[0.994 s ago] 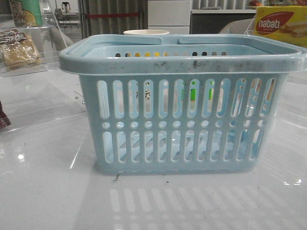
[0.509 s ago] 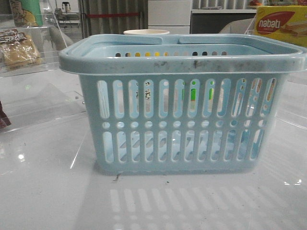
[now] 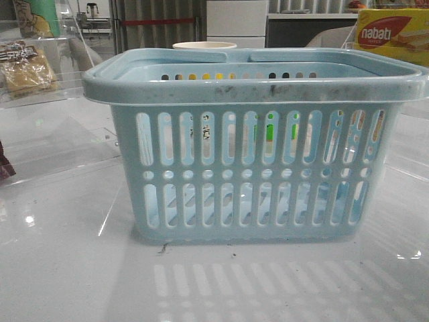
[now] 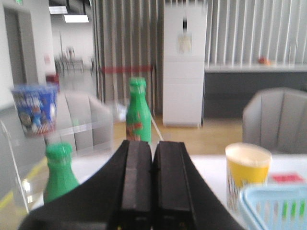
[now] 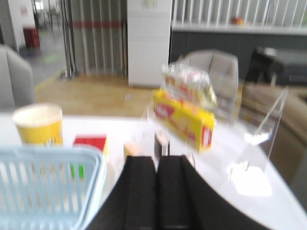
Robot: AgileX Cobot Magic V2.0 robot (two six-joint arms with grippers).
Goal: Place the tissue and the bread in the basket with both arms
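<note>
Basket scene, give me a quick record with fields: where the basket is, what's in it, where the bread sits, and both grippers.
basket: pale blue basket, upright on the white table, centre of the front view
basket contents: nothing visible inside through the slots
bread: wrapped bread on a clear stand, far left, outside the basket
left gripper: left gripper shut, empty
right gripper: right gripper shut, empty
tissue: cannot identify with certainty

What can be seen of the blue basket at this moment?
The basket is pale blue plastic, rectangular, standing upright on the glossy white table. Its walls carry tall vertical slots with a row of round holes between two tiers. The thick rim is scuffed with dark marks, and the handles lie folded down along it. Through the slots no bread or tissue shows inside. Neither hand touches it; only a corner shows in each wrist view.
</note>
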